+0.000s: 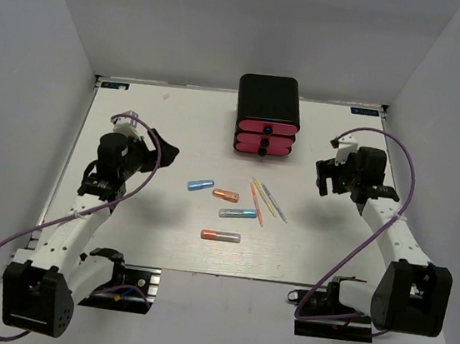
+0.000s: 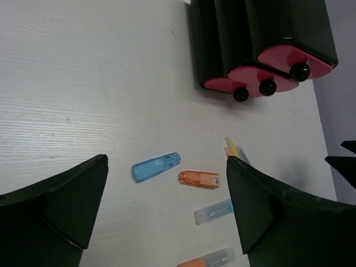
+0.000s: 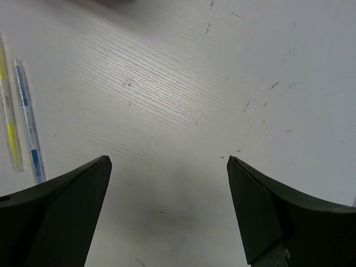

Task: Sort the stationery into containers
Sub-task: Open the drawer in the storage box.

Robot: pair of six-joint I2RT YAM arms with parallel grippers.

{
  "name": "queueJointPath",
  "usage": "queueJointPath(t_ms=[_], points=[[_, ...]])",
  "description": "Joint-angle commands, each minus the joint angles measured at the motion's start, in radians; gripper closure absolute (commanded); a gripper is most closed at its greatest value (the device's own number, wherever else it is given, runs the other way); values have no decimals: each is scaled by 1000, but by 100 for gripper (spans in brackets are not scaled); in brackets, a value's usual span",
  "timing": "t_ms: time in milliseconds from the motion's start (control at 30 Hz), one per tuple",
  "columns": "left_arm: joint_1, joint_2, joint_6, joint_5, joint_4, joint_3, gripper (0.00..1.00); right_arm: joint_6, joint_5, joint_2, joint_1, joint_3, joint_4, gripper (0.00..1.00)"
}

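Note:
The stationery lies mid-table: a blue tube [image 1: 201, 185], an orange tube [image 1: 225, 195], a blue-and-clear tube [image 1: 237, 213] and an orange-and-clear tube [image 1: 220, 236], with thin sticks [image 1: 264, 200] fanned to their right. Behind them stand the containers [image 1: 267, 122], pink drawers with black knobs in a black box. My left gripper [image 1: 161, 148] hovers open, left of the tubes. Its wrist view shows the blue tube [image 2: 156, 167] and orange tube [image 2: 199, 178] between its fingers [image 2: 83, 189], below on the table. My right gripper [image 1: 323, 177] is open over bare table, right of the sticks [image 3: 29, 122].
White walls close in the table [image 1: 121, 234] on the left, back and right. Purple cables loop from both arms near the front edge. The drawer box [image 2: 261, 33] stands at the back centre, its three knobs facing the arms.

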Motion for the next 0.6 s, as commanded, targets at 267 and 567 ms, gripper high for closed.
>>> queueJointPath(t_ms=[267,567], points=[[-3,93,-27,169,93,-29,83,-68,-410,47,53,125,-39,56],[-12,166,-47,192,113,-19,31,319,-418,225,164,259,196,36]])
